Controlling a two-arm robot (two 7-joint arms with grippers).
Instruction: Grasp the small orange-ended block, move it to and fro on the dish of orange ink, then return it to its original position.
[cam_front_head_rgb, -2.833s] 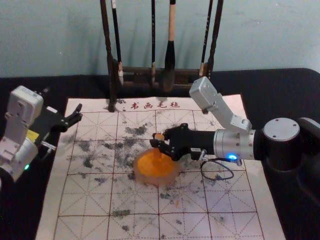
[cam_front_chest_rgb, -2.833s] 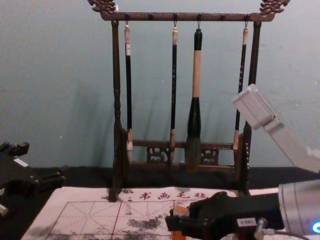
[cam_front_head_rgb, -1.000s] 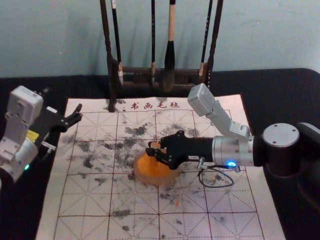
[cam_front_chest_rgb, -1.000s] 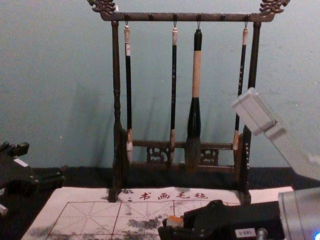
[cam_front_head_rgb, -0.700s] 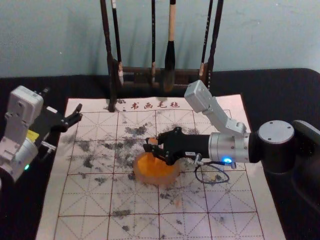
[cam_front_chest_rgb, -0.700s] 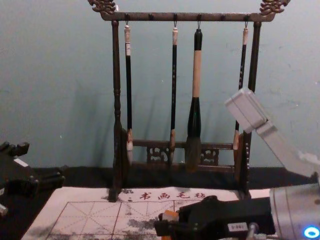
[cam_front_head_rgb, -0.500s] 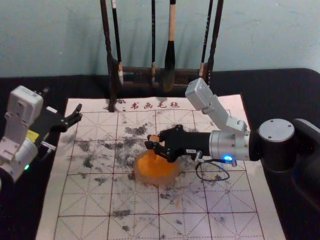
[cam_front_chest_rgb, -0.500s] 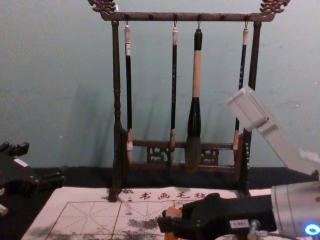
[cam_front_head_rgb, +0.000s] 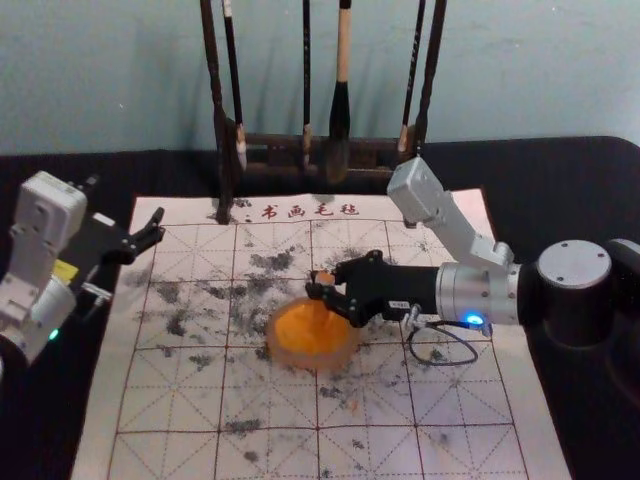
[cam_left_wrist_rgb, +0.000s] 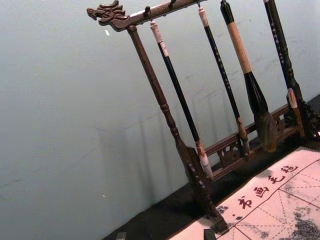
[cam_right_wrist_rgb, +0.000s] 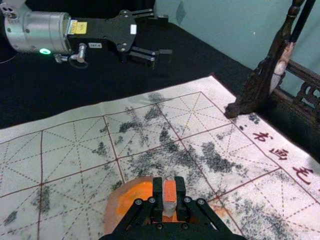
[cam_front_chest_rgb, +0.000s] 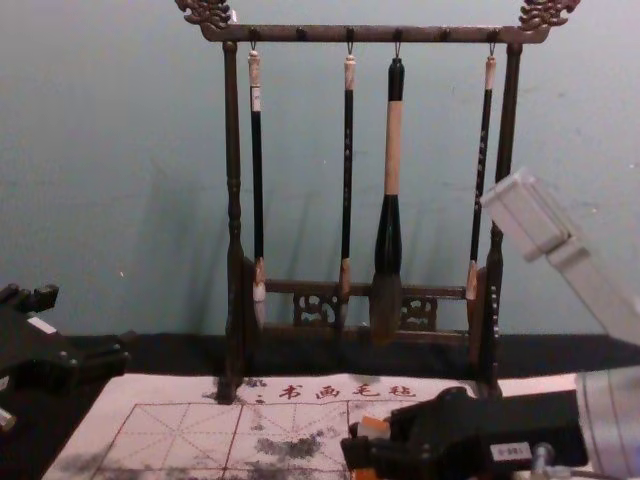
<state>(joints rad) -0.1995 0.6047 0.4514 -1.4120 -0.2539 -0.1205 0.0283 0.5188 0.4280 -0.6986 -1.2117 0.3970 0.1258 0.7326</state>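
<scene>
Right claw closed on the small, pale, orange-ended block, over the round, translucent dish of orange ink. I'd stroke level and light, clear of the rim. Left claw hangs idle, spread open, by the white gridded mat.

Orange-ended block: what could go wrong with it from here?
The right gripper holds the block over the dish, so it might slip or tilt if its lower end drags. Sideways pressure could slide the dish across the mat. Carried back, the block may drip orange ink onto the mat.
</scene>
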